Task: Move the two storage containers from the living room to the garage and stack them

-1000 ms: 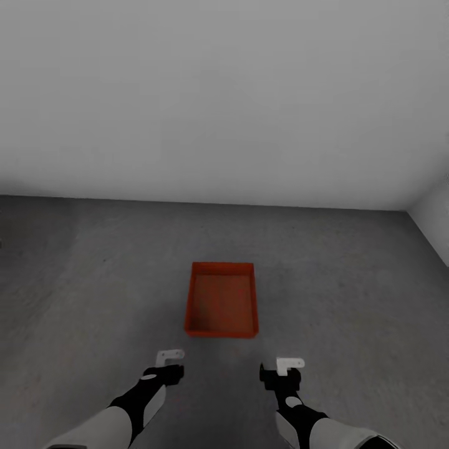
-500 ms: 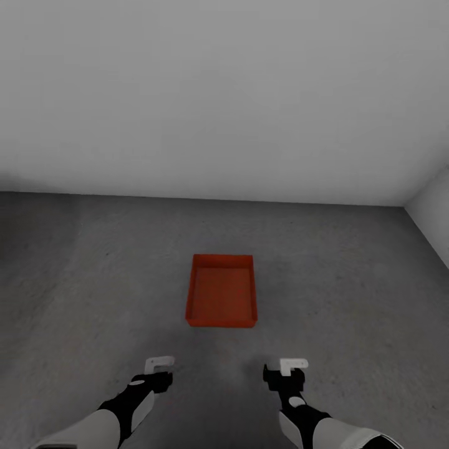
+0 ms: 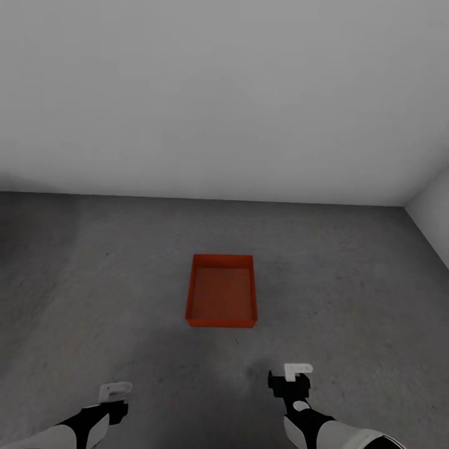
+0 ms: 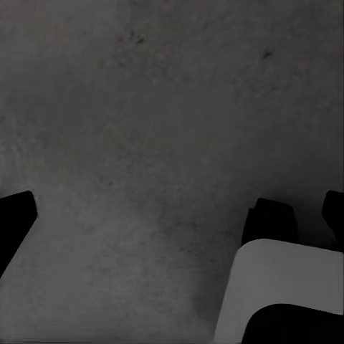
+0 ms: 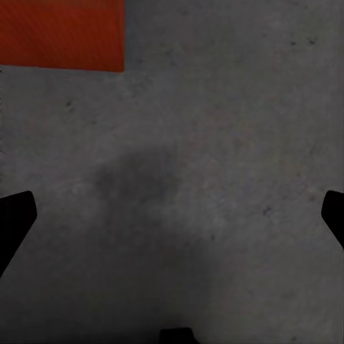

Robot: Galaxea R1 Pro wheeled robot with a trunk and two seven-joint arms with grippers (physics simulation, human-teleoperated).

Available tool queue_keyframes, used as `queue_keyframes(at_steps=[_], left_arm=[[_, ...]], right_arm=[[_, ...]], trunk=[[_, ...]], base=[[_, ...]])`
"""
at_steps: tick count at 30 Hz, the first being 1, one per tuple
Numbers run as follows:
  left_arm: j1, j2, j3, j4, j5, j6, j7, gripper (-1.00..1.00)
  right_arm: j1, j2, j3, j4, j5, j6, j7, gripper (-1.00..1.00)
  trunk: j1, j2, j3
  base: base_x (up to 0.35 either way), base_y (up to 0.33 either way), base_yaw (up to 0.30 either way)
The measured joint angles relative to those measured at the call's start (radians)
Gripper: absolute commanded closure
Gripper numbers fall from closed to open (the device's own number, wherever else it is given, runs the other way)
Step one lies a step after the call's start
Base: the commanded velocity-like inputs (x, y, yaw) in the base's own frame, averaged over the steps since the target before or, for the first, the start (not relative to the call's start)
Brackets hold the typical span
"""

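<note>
I see one storage container [image 3: 221,296] sitting upright on the grey concrete floor [image 3: 349,287] of the garage, centred ahead of me and well short of the white wall [image 3: 224,93]; its corner also enters the right wrist view [image 5: 61,32]. The bin is empty, open-topped and low-walled. I judge it light and rigid, with smooth walls that could slip in a weak pinch. I would take hold on the two long side walls, one gripper per wall near mid-length, fingers straddling the rim, so the bin stays level. The left gripper [image 3: 115,393] hangs low and wide of the bin; the right gripper [image 3: 297,372] hovers nearer, just short of the near wall. Both wrist views show dark fingertips at opposite edges with bare floor between, so both grippers are spread and hold nothing.
</note>
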Motion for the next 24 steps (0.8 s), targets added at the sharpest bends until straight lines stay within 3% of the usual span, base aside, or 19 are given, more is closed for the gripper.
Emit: queue_keyframes(at_steps=[3,8,10,13,16,20,24], left_arm=[[0.003,0.019,0.000,0.000,0.017,0.001,0.000,-1.00],[0.008,0.023,0.000,0.001,0.021,0.001,0.000,-1.00],[0.016,0.024,0.000,0.001,0.022,0.002,0.000,-1.00],[0.044,0.023,0.000,0.001,0.022,0.001,0.000,-1.00],[0.106,0.022,0.001,0.001,0.023,0.001,0.000,-1.00],[0.187,0.018,0.000,0.000,0.020,-0.001,-0.001,-1.00],[0.250,0.013,0.000,0.000,0.019,-0.002,-0.002,-1.00]], right_arm=[[0.000,0.001,0.000,0.000,0.000,0.000,0.000,-1.00],[0.000,0.000,0.000,0.000,0.000,0.000,0.000,-1.00],[0.017,-0.029,-0.003,0.002,-0.001,0.010,0.000,-1.00],[0.080,-0.100,-0.003,0.001,-0.001,0.019,0.006,-1.00],[0.133,-0.139,0.002,0.003,0.001,0.030,0.018,-1.00],[0.221,-0.142,0.004,0.003,0.003,0.058,0.022,-1.00],[0.340,-0.134,0.001,0.003,-0.001,0.161,0.032,-1.00]], trunk=[[0.000,0.000,0.000],[0.000,0.000,0.000],[0.000,0.000,0.000],[0.000,0.000,0.000],[0.000,0.000,0.000],[0.000,0.000,0.000],[0.000,0.000,0.000]], base=[[0.000,0.000,0.000],[0.000,0.000,0.000],[0.000,0.000,0.000],[0.000,0.000,0.000],[0.000,0.000,0.000],[0.000,0.000,0.000],[0.000,0.000,0.000]])
